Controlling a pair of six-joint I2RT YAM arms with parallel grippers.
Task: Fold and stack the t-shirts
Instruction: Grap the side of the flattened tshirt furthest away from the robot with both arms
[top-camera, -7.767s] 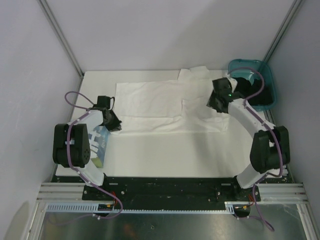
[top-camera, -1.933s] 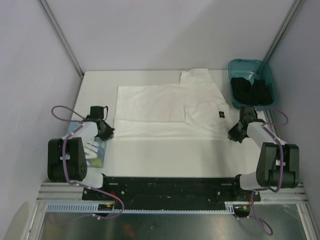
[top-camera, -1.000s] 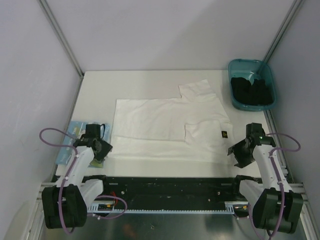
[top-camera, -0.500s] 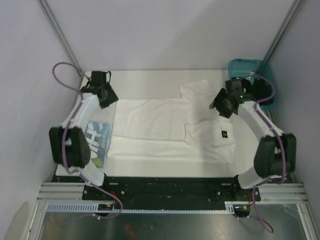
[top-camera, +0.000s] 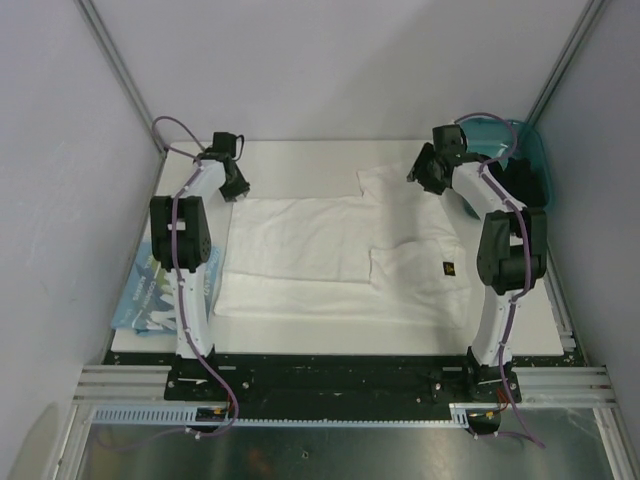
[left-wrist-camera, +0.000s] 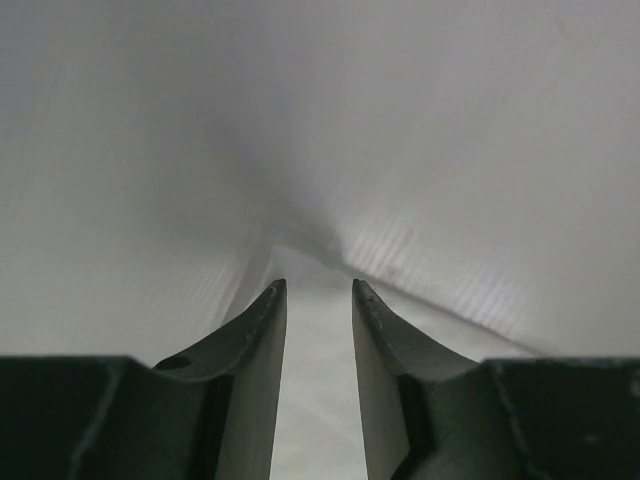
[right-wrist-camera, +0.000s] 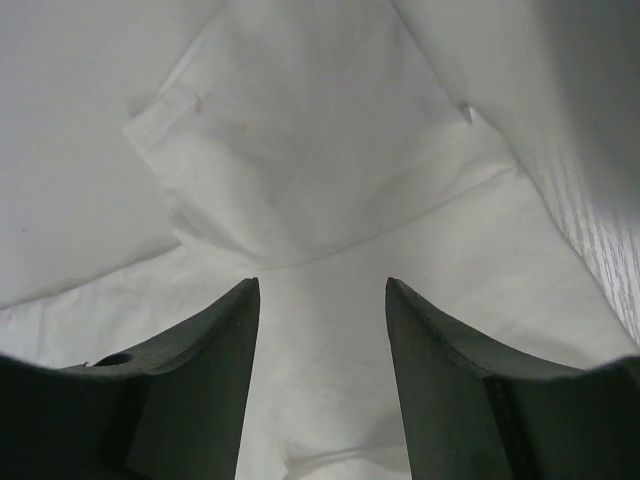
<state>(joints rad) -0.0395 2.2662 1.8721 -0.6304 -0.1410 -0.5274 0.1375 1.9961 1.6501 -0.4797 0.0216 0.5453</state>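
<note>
One white t-shirt (top-camera: 320, 250) lies spread flat across the table, a small black label (top-camera: 448, 268) near its right hem. My left gripper (top-camera: 237, 187) hovers at its far-left corner; in the left wrist view the jaws (left-wrist-camera: 318, 290) stand narrowly apart, only blurred white surface between them. My right gripper (top-camera: 424, 171) hangs over the far-right sleeve (top-camera: 387, 181), open wide in the right wrist view (right-wrist-camera: 322, 285) above that sleeve (right-wrist-camera: 290, 130). A folded t-shirt with a light-blue graphic (top-camera: 152, 290) rests at the table's left edge.
A teal bin (top-camera: 537, 170) holding dark items stands at the back right corner, just behind my right arm. Grey walls and slanted metal posts (top-camera: 120, 75) close in the back and sides. The black mounting rail (top-camera: 330, 375) runs along the near edge.
Both arms have stretched further toward the back of the table, onto the shirt's far corners. The left jaws have widened. The shirt itself has not shifted in the last half second.
</note>
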